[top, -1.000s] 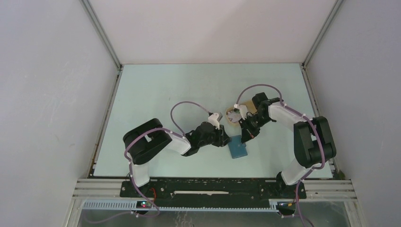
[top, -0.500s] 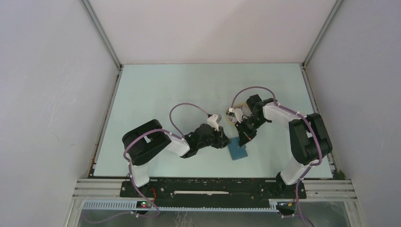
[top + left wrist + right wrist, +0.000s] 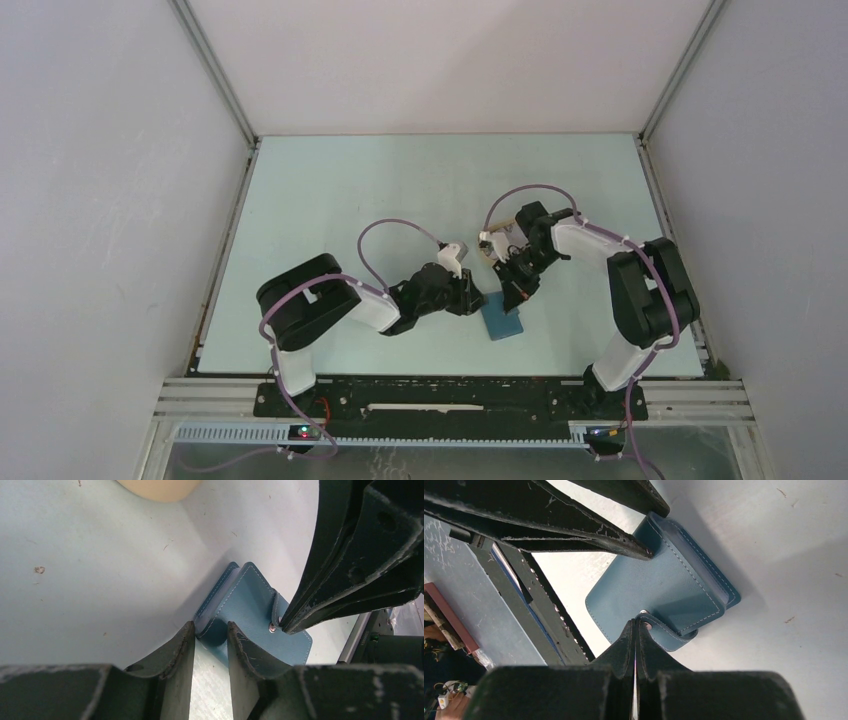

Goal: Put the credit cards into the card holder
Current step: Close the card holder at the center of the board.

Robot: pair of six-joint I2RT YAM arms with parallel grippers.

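Note:
The teal-blue card holder (image 3: 501,320) lies folded on the table between my two grippers. In the left wrist view its near corner (image 3: 212,625) sits between my left fingers; the left gripper (image 3: 210,632) is closed on that corner. My right gripper (image 3: 636,625) is shut, its tips pinching the end of the snap flap (image 3: 669,632) beside the small snap button (image 3: 271,627). The flap stands lifted off the holder's face. In the top view the left gripper (image 3: 478,298) and the right gripper (image 3: 517,293) meet over the holder. No credit cards show.
A beige oval tray (image 3: 489,244) sits just behind the grippers, mostly hidden by the right arm; its rim shows in the left wrist view (image 3: 155,487). The pale table (image 3: 350,200) stretches left and back. Enclosure walls stand on three sides.
My right arm has shifted slightly left and toward the card holder. The left gripper has stayed at the holder's corner. The holder has barely moved.

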